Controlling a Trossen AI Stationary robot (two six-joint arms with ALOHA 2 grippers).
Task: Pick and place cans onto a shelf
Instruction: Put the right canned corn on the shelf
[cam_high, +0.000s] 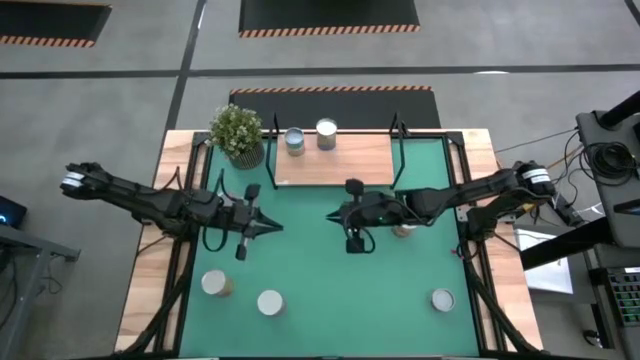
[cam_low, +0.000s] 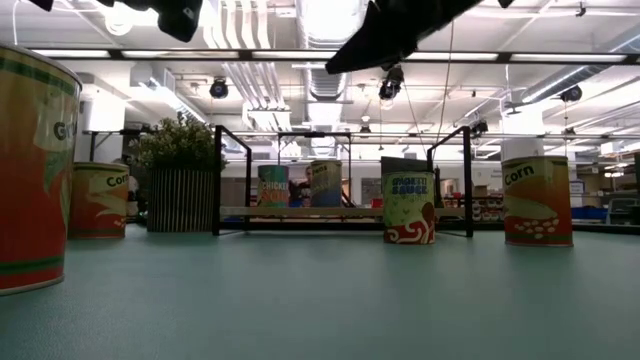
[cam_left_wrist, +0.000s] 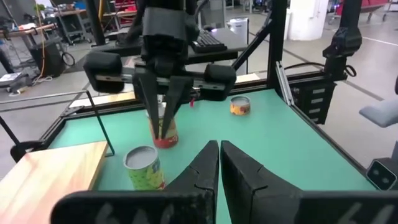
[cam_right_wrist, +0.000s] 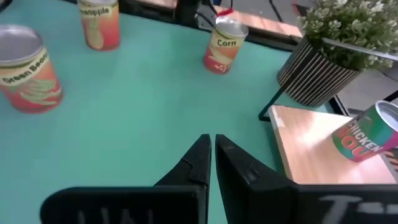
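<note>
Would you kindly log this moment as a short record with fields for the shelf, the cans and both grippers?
shelf: wooden board at the mat's far edge
cans on shelf: two, side by side
cans on mat: three along the near edge, two under the right arm, one under the left arm
left gripper: shut, empty, above the mat
right gripper: shut, empty, above the mat
potted plant: left of the shelf
</note>
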